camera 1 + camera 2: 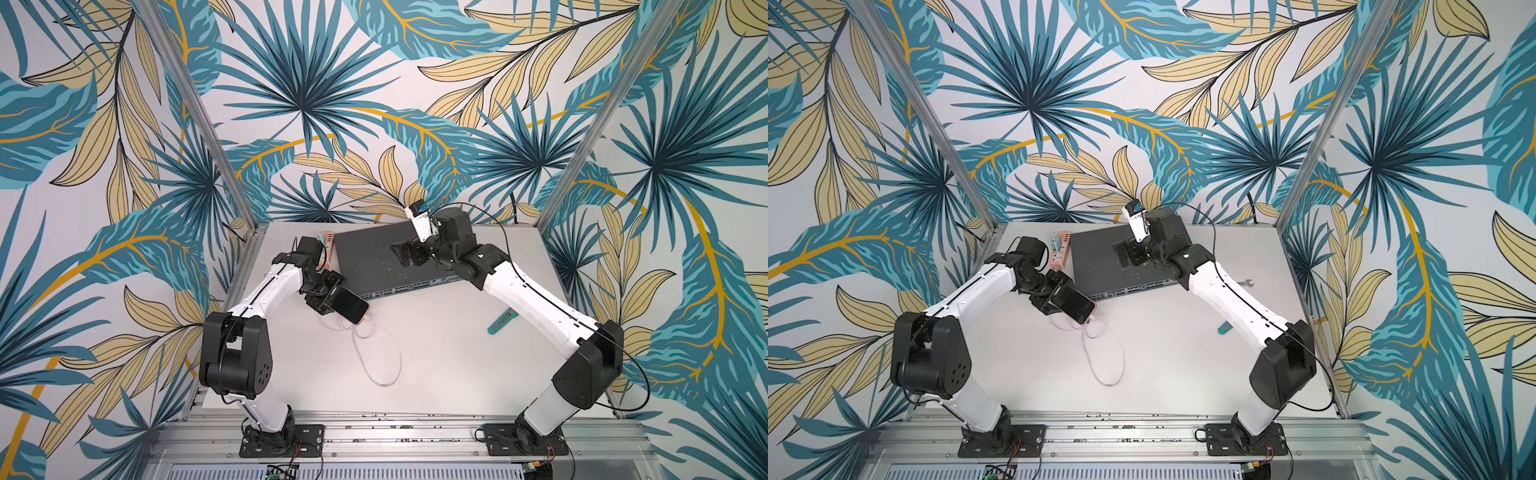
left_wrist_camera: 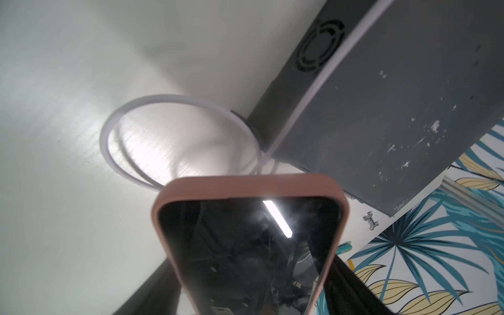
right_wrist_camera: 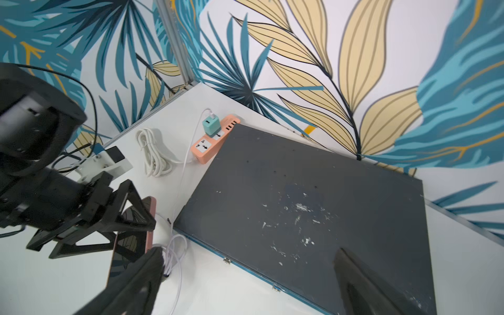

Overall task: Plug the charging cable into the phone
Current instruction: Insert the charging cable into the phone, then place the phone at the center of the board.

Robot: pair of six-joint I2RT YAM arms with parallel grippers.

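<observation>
The phone [image 1: 351,306] is held tilted above the table [image 1: 436,353], clamped between the fingers of the left gripper [image 1: 332,297]. The charging cable [image 1: 382,353] is looped at its lower end. The right gripper [image 1: 409,254] is held above the network switch [image 1: 374,262] with its fingers spread.

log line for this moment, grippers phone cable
left gripper: shut on phone, tilted | right gripper: open, empty, above network switch | charging cable: loops on table, runs to phone's lower end, seating unclear
</observation>
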